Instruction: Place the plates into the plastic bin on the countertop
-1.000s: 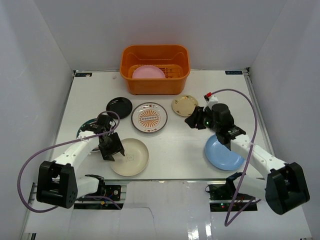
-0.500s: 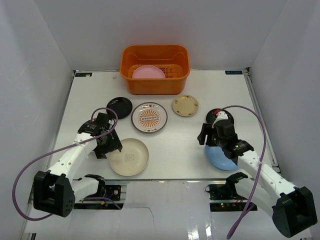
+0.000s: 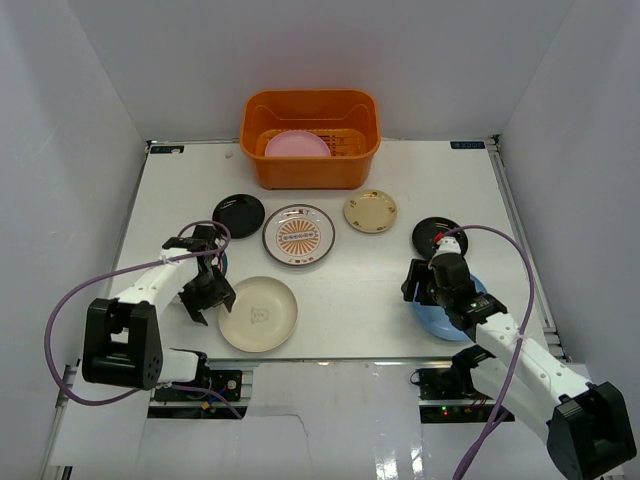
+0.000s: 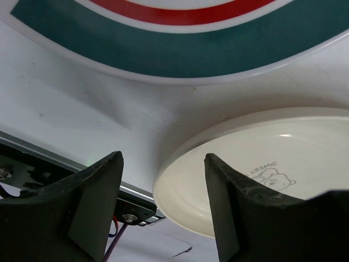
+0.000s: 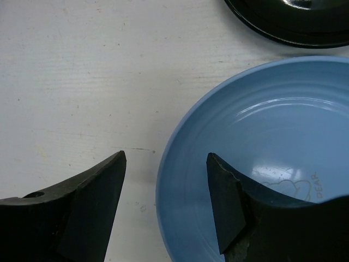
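The orange plastic bin (image 3: 310, 160) stands at the back of the white countertop (image 3: 340, 290) with a pink plate (image 3: 296, 144) inside. My left gripper (image 3: 205, 298) is open, its jaws astride the left rim of the cream plate (image 3: 259, 313), as the left wrist view (image 4: 163, 158) shows. The teal-and-red-rimmed patterned plate (image 4: 180, 33) lies just behind it, mostly hidden under the left arm in the top view. My right gripper (image 3: 418, 285) is open, its jaws astride the left rim of the blue plate (image 5: 272, 142).
A black plate (image 3: 238, 213), the sunburst plate (image 3: 298, 235) and a small tan plate (image 3: 370, 211) lie in a row in front of the bin. A second black plate (image 3: 438, 235) lies just behind the blue plate. White walls enclose the table on three sides.
My right gripper has moved from beside the tan plate toward the front and down to the blue plate's left rim. My left gripper has shifted slightly left onto the cream plate's edge.
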You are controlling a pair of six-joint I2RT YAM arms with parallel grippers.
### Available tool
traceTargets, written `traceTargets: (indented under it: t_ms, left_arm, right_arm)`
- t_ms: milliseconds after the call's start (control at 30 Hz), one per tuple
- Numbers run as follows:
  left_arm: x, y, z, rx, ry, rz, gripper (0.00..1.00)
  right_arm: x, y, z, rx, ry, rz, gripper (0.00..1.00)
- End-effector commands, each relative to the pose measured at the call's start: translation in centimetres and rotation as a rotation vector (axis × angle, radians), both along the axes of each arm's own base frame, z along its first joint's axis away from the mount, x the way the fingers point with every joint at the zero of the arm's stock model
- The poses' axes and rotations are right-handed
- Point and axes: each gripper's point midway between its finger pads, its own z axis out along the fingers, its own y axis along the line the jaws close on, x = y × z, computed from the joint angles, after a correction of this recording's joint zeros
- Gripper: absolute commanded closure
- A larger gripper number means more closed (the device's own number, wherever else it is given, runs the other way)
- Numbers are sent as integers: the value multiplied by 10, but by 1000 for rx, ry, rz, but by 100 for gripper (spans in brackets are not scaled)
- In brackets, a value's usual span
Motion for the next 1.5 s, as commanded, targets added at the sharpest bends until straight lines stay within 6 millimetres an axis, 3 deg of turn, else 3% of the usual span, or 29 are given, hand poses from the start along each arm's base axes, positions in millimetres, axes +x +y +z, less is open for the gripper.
traceTargets:
  t_ms: [0,267,400,533,567,633,667,700,900,1033,1200,1300,1433,1467]
  left_arm:
    - [8,-6,0,-34,-40,17,30]
    - [8,-26,-17,-132,-40,22,41]
    - [9,-28,-16,-126,-56,12,48]
    - [9,-32,-15,-131,-61,-2,63]
    - [8,-34,-15,-138,-59,-13,72]
    - [9,-37,-15,-145,-67,-32,81]
    - [10,-37,-15,-145,-73,-39,94]
    - [10,-45,-12,-191,-80,-58,100]
    - [15,-70,8,-292,-188,-178,100]
    - [20,-89,39,-374,-304,-252,100]
    - [33,-111,98,-471,-486,-311,100]
    - [39,-114,128,-482,-562,-333,100]
    - [74,-124,199,-510,-782,-340,100]
    - [88,-129,217,-528,-854,-333,100]
  right_arm:
    - [8,2,0,18,-34,-26,33]
    - [8,-8,-12,-39,7,-66,37]
    - [6,-9,-15,-47,20,-74,40]
    - [4,-12,-21,-64,51,-92,43]
    - [5,-13,-20,-69,53,-99,45]
    - [4,-15,-20,-78,57,-109,48]
    - [3,-17,-20,-83,61,-117,50]
    - [3,-18,-20,-84,63,-124,52]
    - [-5,-19,-29,-99,113,-131,55]
    - [-1,-18,-30,-128,131,-125,52]
    - [-2,-10,-29,-173,157,-94,57]
    - [-6,-4,-27,-180,150,-81,71]
    - [-11,0,-30,-180,152,-62,92]
    - [-12,2,-30,-172,152,-53,92]
